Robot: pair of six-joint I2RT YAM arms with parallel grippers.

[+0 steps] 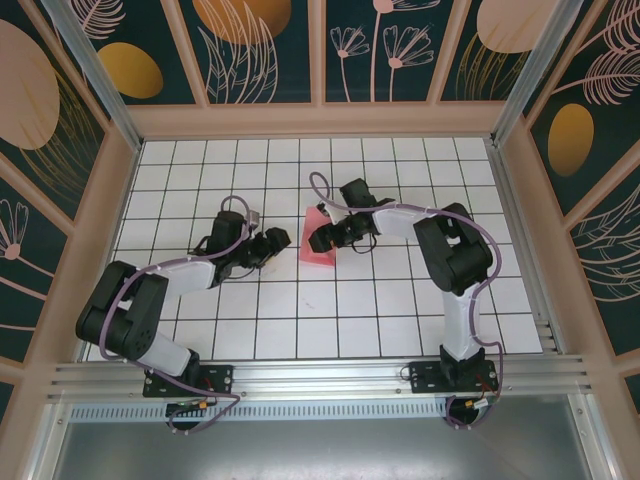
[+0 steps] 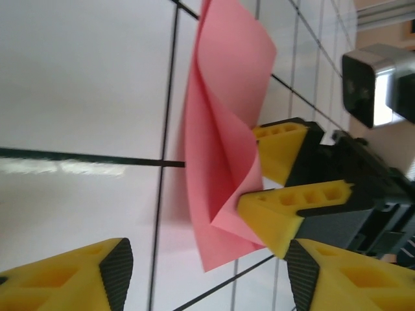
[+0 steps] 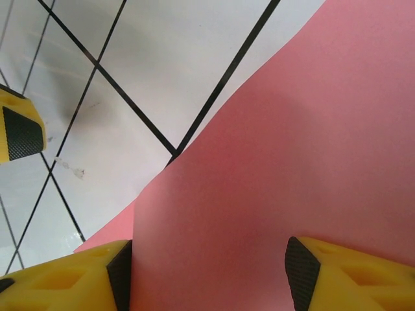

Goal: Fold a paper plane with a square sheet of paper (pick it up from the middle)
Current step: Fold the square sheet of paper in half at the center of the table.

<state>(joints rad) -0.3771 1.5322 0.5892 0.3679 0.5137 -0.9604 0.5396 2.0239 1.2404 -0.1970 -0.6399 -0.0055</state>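
Pink square sheet of paper (image 2: pixel 220 116), loosely folded over against open right claw (image 2: pixel 251 170), bare tiles (image 1: pixel 300 320) around; left claw (image 2: pixel 209 275) released.

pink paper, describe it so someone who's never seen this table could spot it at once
On the white grid table, look at the middle, at the tip of the right arm. The square sheet of paper lies loosely folded over against the right gripper's yellow fingers. Nothing else there is salmon pink.
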